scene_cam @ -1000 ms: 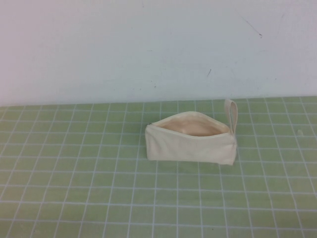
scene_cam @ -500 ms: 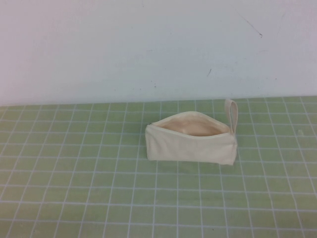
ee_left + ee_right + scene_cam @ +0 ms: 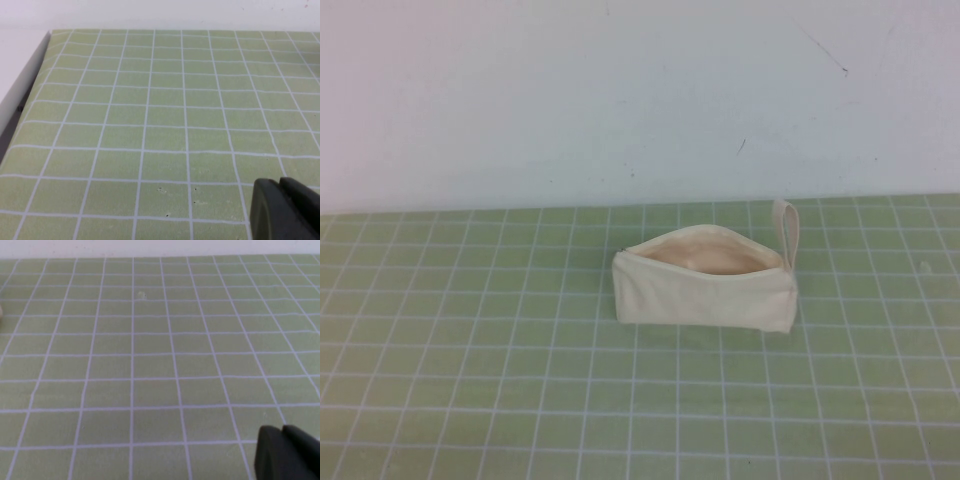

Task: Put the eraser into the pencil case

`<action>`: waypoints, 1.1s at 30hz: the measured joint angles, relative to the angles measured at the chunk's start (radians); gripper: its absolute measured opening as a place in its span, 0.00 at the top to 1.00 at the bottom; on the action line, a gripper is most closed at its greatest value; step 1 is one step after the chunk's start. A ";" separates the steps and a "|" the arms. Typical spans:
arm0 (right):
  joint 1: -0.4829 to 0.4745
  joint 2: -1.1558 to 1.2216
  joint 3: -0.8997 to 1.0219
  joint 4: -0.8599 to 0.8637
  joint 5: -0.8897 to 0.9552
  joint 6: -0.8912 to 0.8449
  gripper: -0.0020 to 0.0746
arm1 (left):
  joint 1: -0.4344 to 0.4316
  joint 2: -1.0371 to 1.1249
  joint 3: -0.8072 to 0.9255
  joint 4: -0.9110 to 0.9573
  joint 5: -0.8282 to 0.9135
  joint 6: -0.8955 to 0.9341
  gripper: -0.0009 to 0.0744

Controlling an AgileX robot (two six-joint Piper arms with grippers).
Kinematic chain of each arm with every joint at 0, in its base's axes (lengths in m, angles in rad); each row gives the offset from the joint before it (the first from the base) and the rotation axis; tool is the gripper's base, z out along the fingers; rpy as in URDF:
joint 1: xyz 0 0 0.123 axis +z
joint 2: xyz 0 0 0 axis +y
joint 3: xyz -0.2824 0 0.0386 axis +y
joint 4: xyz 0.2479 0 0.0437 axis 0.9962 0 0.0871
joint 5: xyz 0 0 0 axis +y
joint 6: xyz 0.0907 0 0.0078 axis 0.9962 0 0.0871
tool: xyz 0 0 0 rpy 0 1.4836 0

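High view shows the cream canvas zip pencil case point(image 3: 705, 290) sitting on the green gridded worktop point(image 3: 470, 380), mouth gaping, peach lining showing, its fabric loop strap point(image 3: 787, 232) standing at the robot's-right end. The eraser is nowhere to be seen; possibly it lies inside the pouch. Neither arm reaches this view. The left tool point(image 3: 285, 210) and the right tool point(image 3: 287, 452) show only a dark corner each over bare worktop, so their spread can't be told. The pouch looks soft and light, likely to slide if nudged; the strap or rim would suit gripping.

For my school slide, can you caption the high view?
Open pencil case alone on a green grid mat; no eraser or arms in view.
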 joint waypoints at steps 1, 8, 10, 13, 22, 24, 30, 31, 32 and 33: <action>0.000 0.000 0.000 -0.002 0.002 0.002 0.97 | 0.000 0.000 0.000 0.000 0.000 0.000 0.99; 0.000 0.000 -0.004 -0.008 0.014 0.004 0.97 | 0.000 0.000 0.000 0.000 0.000 0.000 0.99; 0.000 0.000 -0.004 -0.009 0.014 0.004 0.97 | 0.000 0.000 0.000 0.000 0.000 0.000 0.99; 0.000 0.000 -0.004 -0.010 0.016 0.004 0.97 | 0.000 0.000 0.000 0.000 0.000 0.000 0.99; 0.000 0.000 -0.004 -0.011 0.018 -0.017 0.97 | 0.000 0.000 0.000 0.000 0.000 0.000 0.99; 0.000 0.000 -0.004 -0.011 0.018 -0.019 0.97 | 0.000 0.000 0.000 0.000 0.000 0.000 0.99; 0.000 0.000 -0.004 -0.011 0.018 -0.022 0.97 | 0.000 0.000 0.000 0.000 0.000 0.000 0.99; 0.000 0.000 -0.004 -0.011 0.018 -0.022 0.97 | 0.000 0.000 0.000 0.000 0.000 0.000 0.99; 0.000 0.000 -0.004 -0.011 0.018 -0.022 0.97 | 0.000 0.000 0.000 0.000 0.000 0.000 0.99; 0.000 0.000 -0.004 -0.011 0.018 -0.022 0.97 | 0.000 0.000 0.000 0.000 0.000 0.000 0.99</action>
